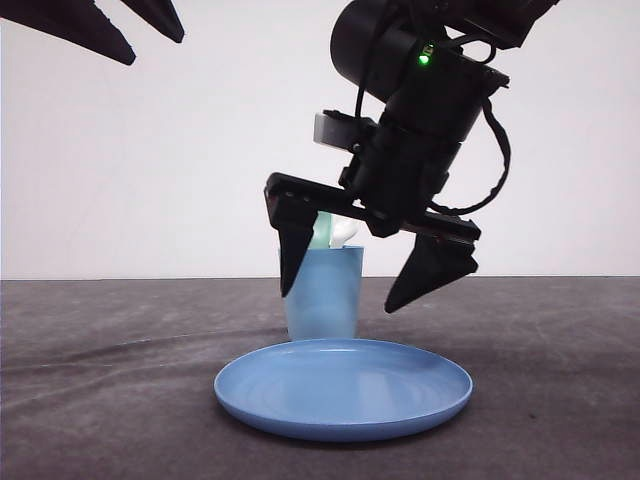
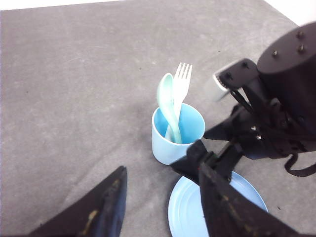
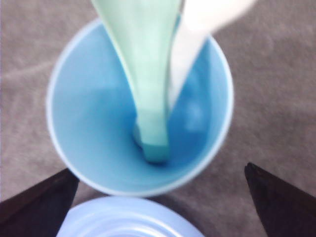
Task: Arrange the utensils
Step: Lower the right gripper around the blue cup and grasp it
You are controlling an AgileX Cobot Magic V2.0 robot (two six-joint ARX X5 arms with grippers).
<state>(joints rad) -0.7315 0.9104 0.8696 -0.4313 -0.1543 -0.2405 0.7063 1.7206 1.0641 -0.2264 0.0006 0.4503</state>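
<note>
From the front, the right claw (image 1: 378, 278) hangs over the light blue cup (image 1: 322, 300), its two dark fingers spread wide with nothing between them. The cup stands on the dark tabletop (image 1: 100, 380) just behind a round blue plate (image 1: 343, 388). Above the cup's rim, a bit of the mint-green spoon (image 1: 322, 233) and the white fork (image 1: 344, 233) peek out behind the claw. The left claw (image 1: 130, 25) shows as two dark tips at the upper corner; I cannot tell how far it is spread.

In the left wrist view, the spoon (image 2: 167, 101) and fork (image 2: 181, 89) stand together in the cup (image 2: 173, 136), handles down, leaning opposite ways and touching. The spoon's oval bowl is pale green; the fork has four slim white tines. The left claw's fingers (image 2: 103, 207) stand apart, empty.

In the right wrist view, both handles reach the cup's bottom, the green spoon (image 3: 143, 74) beside the blurred white fork (image 3: 192, 34).
</note>
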